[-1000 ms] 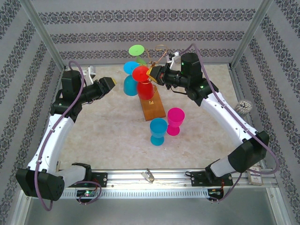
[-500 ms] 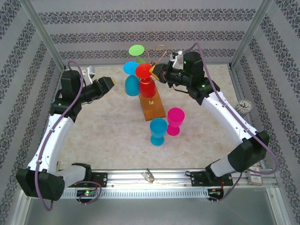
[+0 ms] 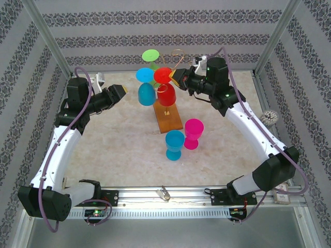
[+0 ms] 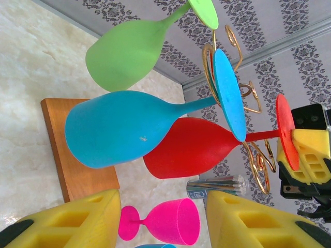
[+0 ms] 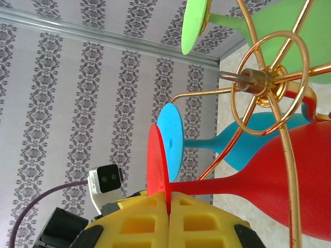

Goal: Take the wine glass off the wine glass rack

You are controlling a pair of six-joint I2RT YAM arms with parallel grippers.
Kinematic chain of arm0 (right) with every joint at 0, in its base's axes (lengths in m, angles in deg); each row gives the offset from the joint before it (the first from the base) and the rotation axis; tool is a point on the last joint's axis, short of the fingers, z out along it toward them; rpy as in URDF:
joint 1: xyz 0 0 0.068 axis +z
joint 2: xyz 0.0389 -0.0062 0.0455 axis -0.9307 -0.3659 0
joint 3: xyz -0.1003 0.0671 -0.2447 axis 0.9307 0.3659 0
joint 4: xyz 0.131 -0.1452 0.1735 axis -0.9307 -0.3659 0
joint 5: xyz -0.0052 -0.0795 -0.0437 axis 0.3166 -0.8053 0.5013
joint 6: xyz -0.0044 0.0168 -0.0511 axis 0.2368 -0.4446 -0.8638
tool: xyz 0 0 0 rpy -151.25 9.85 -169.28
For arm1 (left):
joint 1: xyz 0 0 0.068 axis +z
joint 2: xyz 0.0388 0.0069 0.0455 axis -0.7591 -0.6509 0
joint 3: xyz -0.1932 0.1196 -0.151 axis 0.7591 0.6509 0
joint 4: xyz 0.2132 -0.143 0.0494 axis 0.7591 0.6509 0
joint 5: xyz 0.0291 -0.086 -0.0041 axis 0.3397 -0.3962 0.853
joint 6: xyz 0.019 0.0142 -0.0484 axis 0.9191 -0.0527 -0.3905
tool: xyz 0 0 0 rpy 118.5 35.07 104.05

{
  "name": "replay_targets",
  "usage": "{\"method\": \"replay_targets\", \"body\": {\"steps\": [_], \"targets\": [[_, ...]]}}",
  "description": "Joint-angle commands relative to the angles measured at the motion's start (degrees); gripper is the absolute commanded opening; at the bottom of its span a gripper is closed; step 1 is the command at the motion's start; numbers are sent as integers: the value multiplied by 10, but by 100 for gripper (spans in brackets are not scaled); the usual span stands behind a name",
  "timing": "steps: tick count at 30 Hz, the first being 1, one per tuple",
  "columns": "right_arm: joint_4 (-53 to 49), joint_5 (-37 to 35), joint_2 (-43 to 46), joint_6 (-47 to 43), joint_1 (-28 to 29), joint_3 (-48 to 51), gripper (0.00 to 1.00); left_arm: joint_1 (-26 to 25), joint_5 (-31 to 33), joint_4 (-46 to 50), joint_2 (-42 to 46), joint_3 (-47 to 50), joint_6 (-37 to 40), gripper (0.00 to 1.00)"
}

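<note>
The wine glass rack (image 3: 169,117) stands mid-table, its gold wire arms (image 5: 261,82) above an orange wooden base (image 4: 67,155). A red wine glass (image 3: 166,94) hangs bowl-down at the rack. My right gripper (image 3: 178,77) is shut on the rim of its round foot (image 5: 155,160). The red stem (image 5: 217,186) runs close beside a gold arm. A blue glass (image 4: 119,129) and a green glass (image 4: 126,54) hang on other arms. My left gripper (image 3: 121,90) hovers open to the left of the rack, a short way off, nothing between its yellow pads (image 4: 67,222).
A pink glass (image 3: 194,133) and a second blue glass (image 3: 174,144) stand upright on the table just in front of the rack base. A clear tube of sticks (image 3: 269,118) stands at the right wall. Patterned walls close in three sides.
My right gripper has carried the red glass's foot a little to the right and back, and the red bowl swung right with it. The left arm has stayed still.
</note>
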Motion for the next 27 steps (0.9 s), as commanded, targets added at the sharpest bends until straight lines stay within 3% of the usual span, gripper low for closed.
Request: {"method": "replay_targets", "body": {"steps": [1, 27], "targets": [[25, -9, 29, 4, -8, 13, 0, 8, -13, -32, 7, 7, -8, 48], [12, -18, 131, 9, -13, 102, 0, 8, 3, 3, 44, 13, 2, 48]]}}
